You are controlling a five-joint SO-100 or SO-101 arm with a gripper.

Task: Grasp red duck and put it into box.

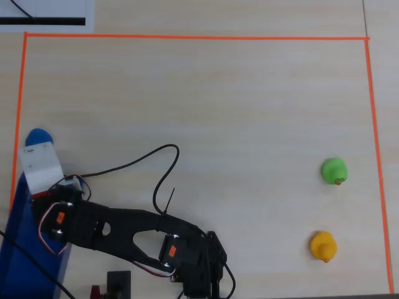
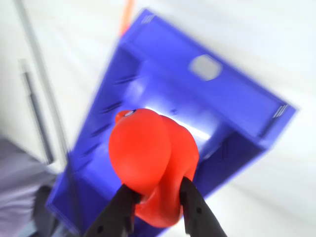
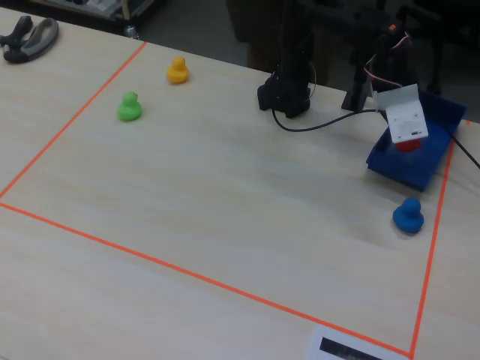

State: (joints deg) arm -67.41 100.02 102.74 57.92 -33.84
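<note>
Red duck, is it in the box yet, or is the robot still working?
Not yet. Done: the gripper has grabbed the red duck and carried it over the blue box. Now: the wrist view shows the duck held above the opening. Left: open the fingers and drop it in. The green duck and yellow duck stay put on the table.

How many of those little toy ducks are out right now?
4. The green duck and the yellow duck sit apart on the table, the blue duck sits just outside the box, and the red duck is in the gripper above the box.
</note>
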